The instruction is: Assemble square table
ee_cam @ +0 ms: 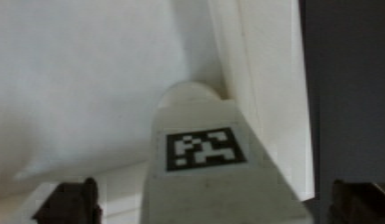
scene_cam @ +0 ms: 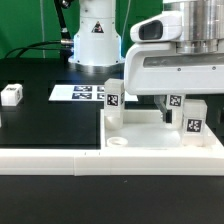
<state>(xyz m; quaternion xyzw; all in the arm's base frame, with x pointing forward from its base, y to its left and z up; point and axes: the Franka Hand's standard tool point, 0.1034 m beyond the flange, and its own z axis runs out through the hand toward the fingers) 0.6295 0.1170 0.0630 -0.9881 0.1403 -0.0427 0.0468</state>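
At right center of the exterior view, the tool (scene_cam: 182, 118) is hovering spread above the square table (scene_cam: 150, 140), which is lying on the black tabletop (scene_cam: 40, 125) with tagged legs (scene_cam: 113, 98) standing on it. Across the wrist view, its fingertips (ee_cam: 68, 200) are flanking a tagged leg (ee_cam: 210, 150) in the lower center, not gripping it.

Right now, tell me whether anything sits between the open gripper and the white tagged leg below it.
Nothing visible does. In the wrist view the small white plastic leg with the black-and-white tag lies straight ahead of the two-finger gripper, whose dark fingertips stand open on either side of it. The large white square tabletop slab shows behind.
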